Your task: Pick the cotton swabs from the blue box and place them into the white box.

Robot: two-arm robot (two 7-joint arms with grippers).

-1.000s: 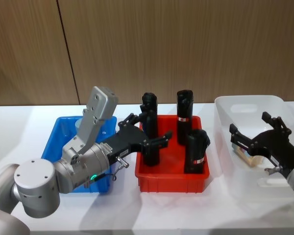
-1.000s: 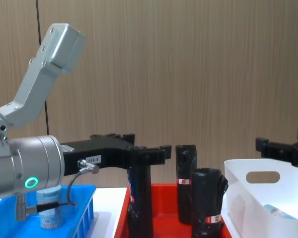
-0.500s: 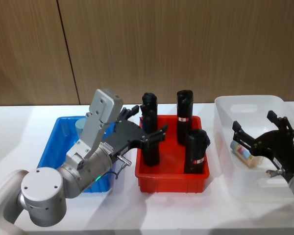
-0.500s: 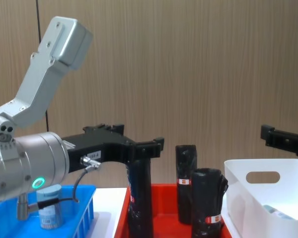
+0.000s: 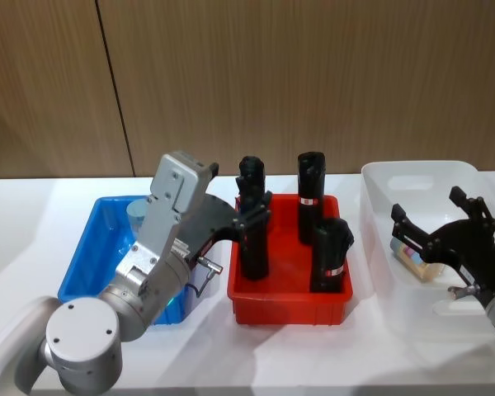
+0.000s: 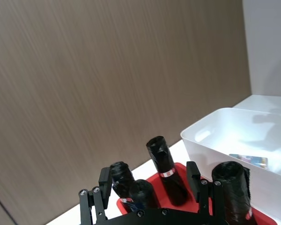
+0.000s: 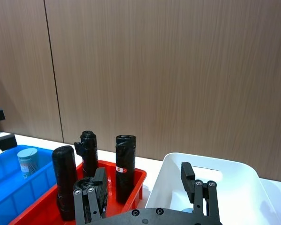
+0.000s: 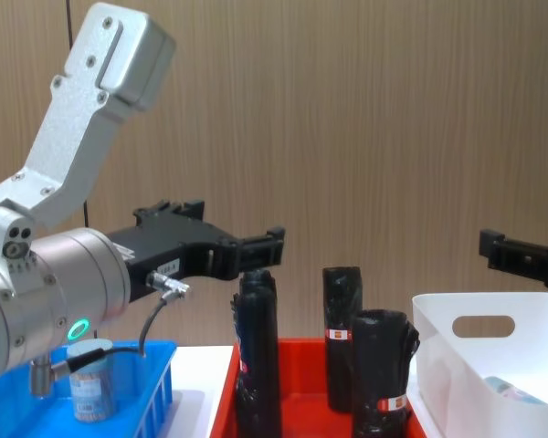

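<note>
One cotton swab jar (image 7: 27,161) sits in the blue box (image 5: 95,247), toward its far end. It stands upright, long axis vertical, light-blue lid up. In head view the left arm's body partly covers it.

Second jar (image 5: 406,252) is in the white box (image 5: 412,177), lying on its side, long axis roughly level and slanted to the box walls. Can't tell which way its lid faces.

Left gripper (image 6: 148,171): fingers apart, empty, over the left edge of the red tray (image 5: 289,301). It's at the top of the front-left black roll (image 5: 254,247); contact or not, can't tell.

The tray sits between the two boxes and holds four black rolls, all upright.

Right gripper (image 7: 143,172): fingers apart, empty, over the white box, above the lying jar.
</note>
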